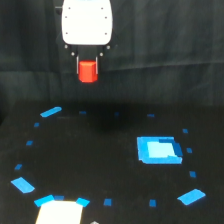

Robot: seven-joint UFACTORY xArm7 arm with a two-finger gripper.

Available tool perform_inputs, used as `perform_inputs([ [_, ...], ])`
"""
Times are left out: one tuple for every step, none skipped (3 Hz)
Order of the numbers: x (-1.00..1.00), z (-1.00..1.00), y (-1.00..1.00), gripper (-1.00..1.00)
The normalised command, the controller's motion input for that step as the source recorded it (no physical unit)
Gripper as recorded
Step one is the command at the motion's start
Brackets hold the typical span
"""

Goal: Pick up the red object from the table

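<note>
Across the exterior view's left we see the black desk scattered with small blue tape marks, among them a slanted strip near the back and a diamond-shaped piece near the front. A pale rectangular shape sits at the bottom edge; we cannot tell what it is.

Moving toward the middle, we find the arm's white body hanging from the top of the view, pointing straight down. Beneath it is the hand, its two dark fingers closed narrowly on the red object. The small stubby block sits upright between them, its long axis vertical, its lower end showing below the fingertips. It is clear of the desk, well above the surface, with dark backdrop behind it. So the object lies inside the hand, not beside it, and we judge the pick-up essentially made.

On the exterior view's right lies a larger blue square patch, well apart from the hand, with more tape marks around it.
</note>
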Motion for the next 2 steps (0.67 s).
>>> perform_inputs([
  [0.18, 0.60, -0.03, -1.00],
  [-0.12, 0.11, 0.13, -1.00],
])
